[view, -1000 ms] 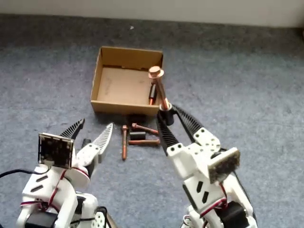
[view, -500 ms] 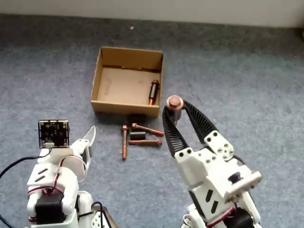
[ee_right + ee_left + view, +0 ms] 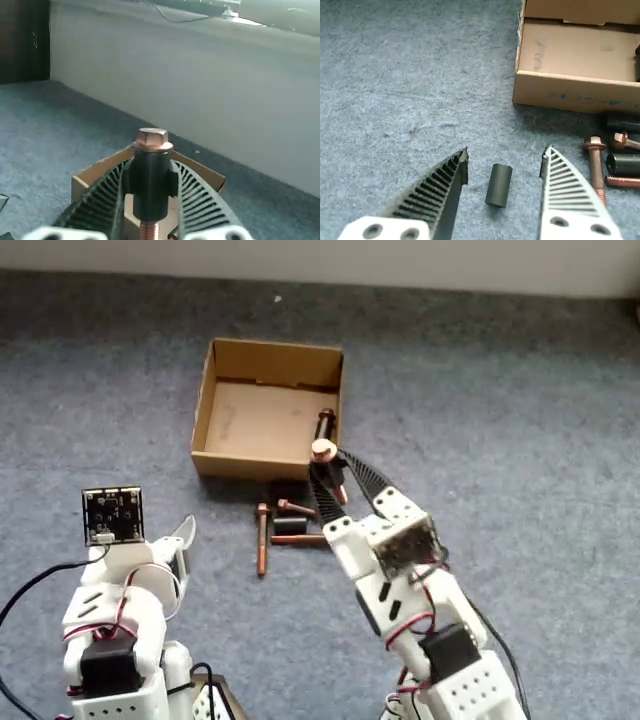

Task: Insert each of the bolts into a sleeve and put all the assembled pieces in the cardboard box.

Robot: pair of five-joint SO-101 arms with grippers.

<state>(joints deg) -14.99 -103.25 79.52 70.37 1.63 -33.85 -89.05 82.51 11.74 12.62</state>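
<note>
In the right wrist view my right gripper (image 3: 151, 172) is shut on a black sleeve (image 3: 151, 182) with a copper bolt (image 3: 152, 139) through it, held upright. From above, the right gripper (image 3: 327, 468) holds it at the front right corner of the cardboard box (image 3: 255, 420). One assembled piece (image 3: 323, 430) lies inside the box by its right wall. My left gripper (image 3: 506, 155) is open low over the carpet, with a loose black sleeve (image 3: 499, 185) lying between its fingers, untouched. Three loose bolts (image 3: 262, 538) (image 3: 297, 507) (image 3: 298, 539) and two sleeves (image 3: 290, 490) (image 3: 289, 525) lie in front of the box.
Grey carpet (image 3: 520, 440) covers the floor, open to the right and left of the box. A pale wall (image 3: 225, 100) rises behind the box. In the left wrist view the bolts (image 3: 594, 165) and sleeves (image 3: 622, 162) lie close to the gripper's white finger (image 3: 565, 185).
The right gripper drew back from the box with the bolt and sleeve, then came forward and lower to the box's front right corner. The left arm pulled back and tipped down over the loose sleeve.
</note>
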